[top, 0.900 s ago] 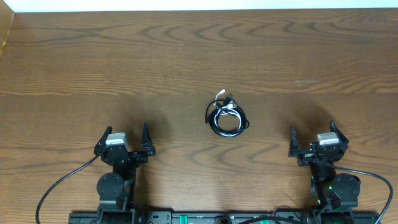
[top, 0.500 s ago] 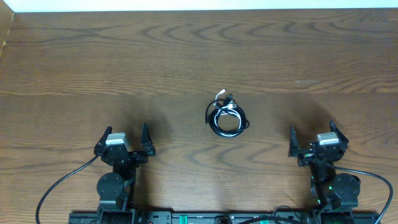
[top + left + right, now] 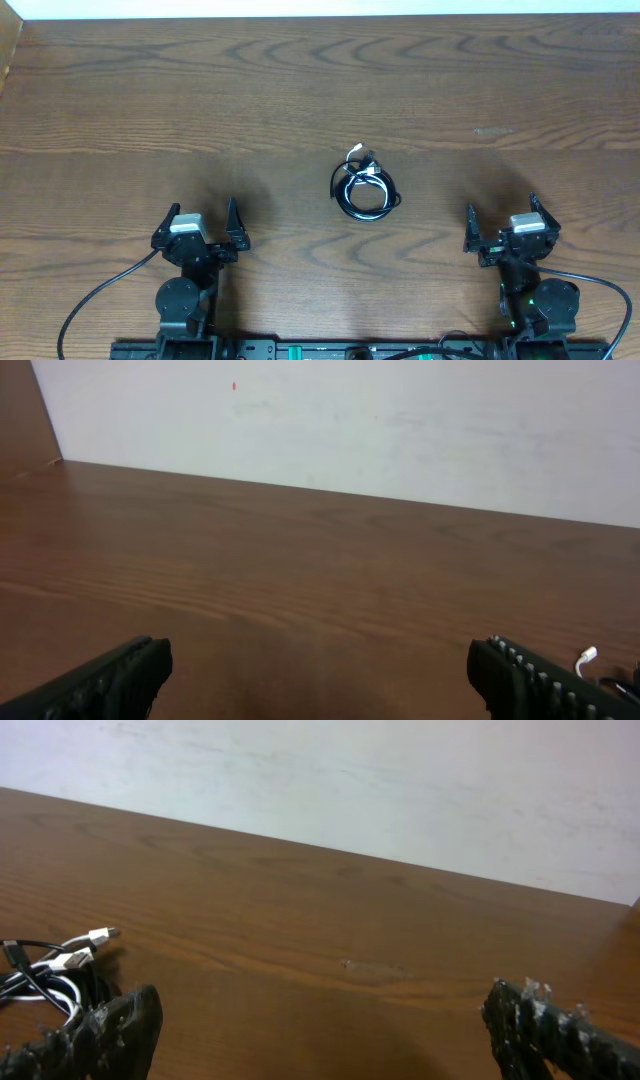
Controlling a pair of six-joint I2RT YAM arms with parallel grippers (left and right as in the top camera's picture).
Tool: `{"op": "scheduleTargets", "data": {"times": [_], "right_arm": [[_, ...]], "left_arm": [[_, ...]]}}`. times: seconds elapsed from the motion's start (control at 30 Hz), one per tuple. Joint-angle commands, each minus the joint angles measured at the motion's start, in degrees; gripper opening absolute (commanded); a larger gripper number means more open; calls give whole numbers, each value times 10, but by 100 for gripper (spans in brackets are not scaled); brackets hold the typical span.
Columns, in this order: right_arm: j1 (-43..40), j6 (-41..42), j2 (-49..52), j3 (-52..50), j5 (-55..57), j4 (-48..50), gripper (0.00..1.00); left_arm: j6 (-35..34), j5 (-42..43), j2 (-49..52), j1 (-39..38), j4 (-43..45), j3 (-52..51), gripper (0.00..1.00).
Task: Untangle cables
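Overhead, the left gripper (image 3: 203, 212) sits raised at the near edge of the table (image 3: 300, 80), its jaws spread wide and holding nothing. Its own wrist view agrees: the left gripper (image 3: 320, 670) shows only bare wood between its two fingers, with the wall (image 3: 400, 430) beyond. Well apart from it, near the middle of the table and a little right of centre, lie the cables (image 3: 364, 187), a small tight bundle of black loops with white plugs (image 3: 357, 153) sticking out at the far side. None of the cords has been pulled free; they overlap as one coil, so I judge the untangling not yet begun, with all of the separating and laying out left to do. Further right, the right gripper (image 3: 501, 208) also sits at the near edge, jaws equally wide and empty, well apart from the bundle. In the right wrist view, the right gripper (image 3: 320, 1020) frames open wood, and the cables (image 3: 45, 982) show at the far left just behind one finger, the plugs (image 3: 98, 934) pointing right. No box, tray or other container appears in any view, so nothing shows where sorted cords would go except the table itself.
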Motion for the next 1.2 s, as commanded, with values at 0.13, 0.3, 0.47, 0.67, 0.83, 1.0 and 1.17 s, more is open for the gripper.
{"op": "scheduleTargets", "data": {"times": [0.13, 0.3, 0.47, 0.67, 0.83, 1.0, 1.17], "right_arm": [[5, 0, -1, -1, 2, -3, 99], [5, 0, -1, -1, 2, -2, 99], [5, 0, -1, -1, 6, 4, 99], [5, 1, -1, 1, 24, 6, 99], [5, 56, 46, 30, 55, -8, 99], [5, 57, 193, 125, 54, -29, 99], [5, 56, 326, 223, 50, -73, 99]], "left_arm": [[10, -3, 1, 2, -28, -8, 100], [10, -3, 1, 2, -25, -8, 100], [10, -8, 1, 2, -26, -8, 100], [9, -12, 16, 2, -30, -3, 100], [5, -7, 106, 2, -30, 49, 100], [3, -8, 259, 2, -48, 152, 100], [-4, -7, 374, 2, -123, 248, 100]]}}
